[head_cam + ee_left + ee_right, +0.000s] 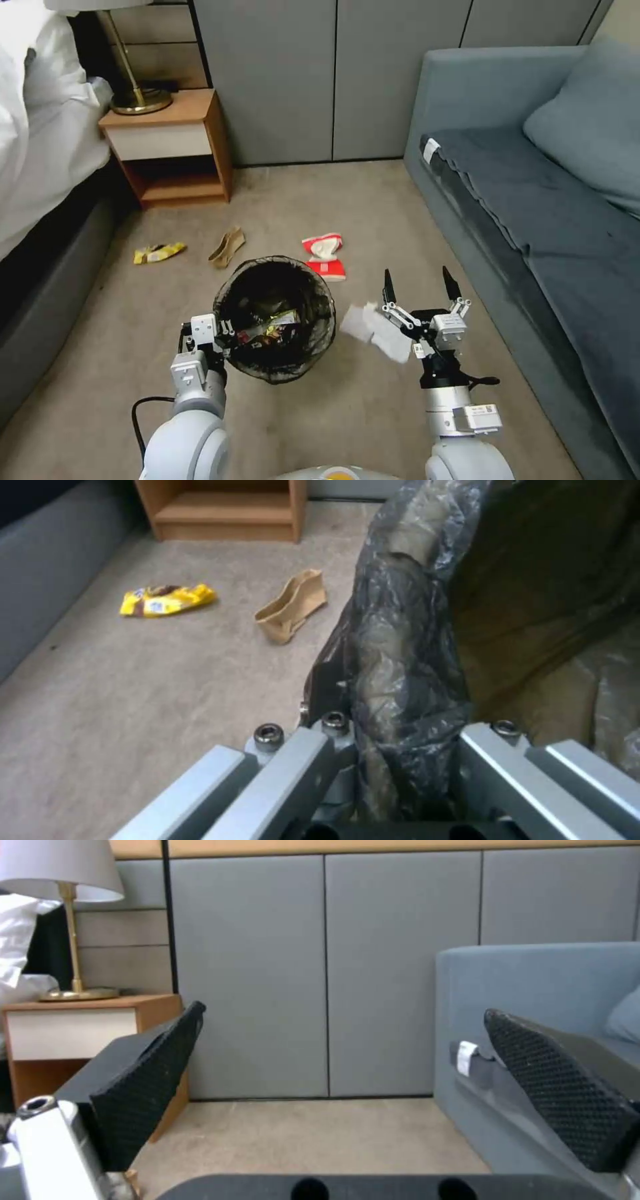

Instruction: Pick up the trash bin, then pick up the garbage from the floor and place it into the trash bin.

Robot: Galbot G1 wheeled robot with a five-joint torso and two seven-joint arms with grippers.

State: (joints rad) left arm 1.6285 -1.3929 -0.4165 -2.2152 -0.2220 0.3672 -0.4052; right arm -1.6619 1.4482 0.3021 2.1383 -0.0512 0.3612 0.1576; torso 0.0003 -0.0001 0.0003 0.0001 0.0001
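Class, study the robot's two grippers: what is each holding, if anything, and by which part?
The left gripper holds the trash bin by its bag-covered rim. The right gripper is open and holds nothing.

L arm bent fwd at lower left of head view, wrist level. Left gripper (223,333) clamped on the rim of the trash bin (275,319), one finger each side of the bag-covered rim; seen close up in left wrist view (400,760). R arm extended fwd at lower right, wrist straight. Right gripper (420,288) held above the floor w/ black fingers (143,1085) spread wide apart, tips pointing fwd, nothing between them.
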